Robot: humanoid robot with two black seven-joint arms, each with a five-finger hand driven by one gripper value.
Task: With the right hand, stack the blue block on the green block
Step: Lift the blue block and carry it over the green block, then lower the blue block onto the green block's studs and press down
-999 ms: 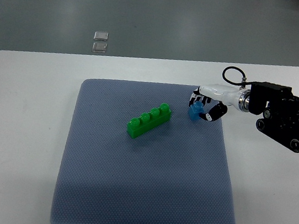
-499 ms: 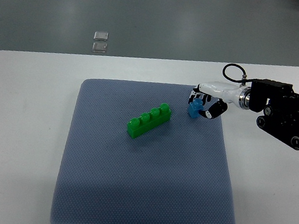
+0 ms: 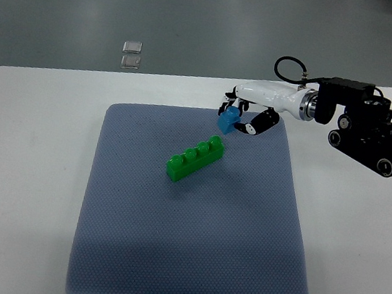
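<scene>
A long green block (image 3: pixel 195 158) with several studs lies at a slant near the middle of the blue-grey mat (image 3: pixel 182 247). My right hand (image 3: pixel 236 118) reaches in from the right edge, its fingers shut on a small blue block (image 3: pixel 227 121). The blue block hangs just above and to the right of the green block's upper end, apart from it. Part of the blue block is hidden by the fingers. The left arm does not show.
The mat covers the middle of a white table (image 3: pixel 25 167). Two small clear objects (image 3: pixel 131 54) lie on the grey floor beyond the table's far edge. The right forearm's black housing (image 3: pixel 376 136) hangs over the table's right side.
My right hand has lifted the blue block and carried it left and slightly away, from the mat's right part to a spot close to the green block's upper end.
</scene>
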